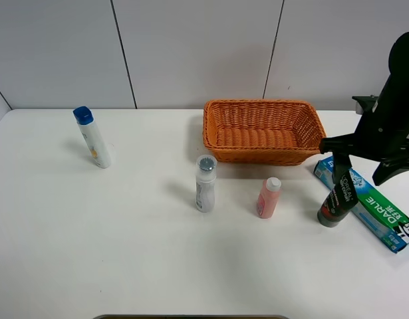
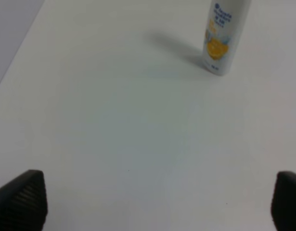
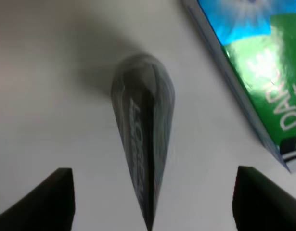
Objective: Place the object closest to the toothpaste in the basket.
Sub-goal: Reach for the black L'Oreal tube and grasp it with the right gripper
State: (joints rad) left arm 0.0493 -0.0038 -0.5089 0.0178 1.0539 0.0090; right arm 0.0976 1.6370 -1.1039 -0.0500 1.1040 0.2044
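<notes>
A dark tube [image 1: 336, 201] stands on its cap right beside the green-and-blue toothpaste box [image 1: 374, 206], which lies flat at the right. The orange wicker basket [image 1: 261, 106] sits behind them at the table's back. My right gripper [image 1: 366, 169] hangs open just above the tube. In the right wrist view the tube [image 3: 145, 139] rises between my spread fingers [image 3: 58, 195], with the box [image 3: 253, 67] beside it; I cannot tell if they touch it. My left gripper [image 2: 155, 199] is open and empty over bare table, and is out of the exterior view.
A pink bottle [image 1: 269, 198] and a white bottle with a grey cap [image 1: 205, 184] stand in front of the basket. A white bottle with a blue cap [image 1: 92, 137] stands far left; it also shows in the left wrist view [image 2: 224, 36].
</notes>
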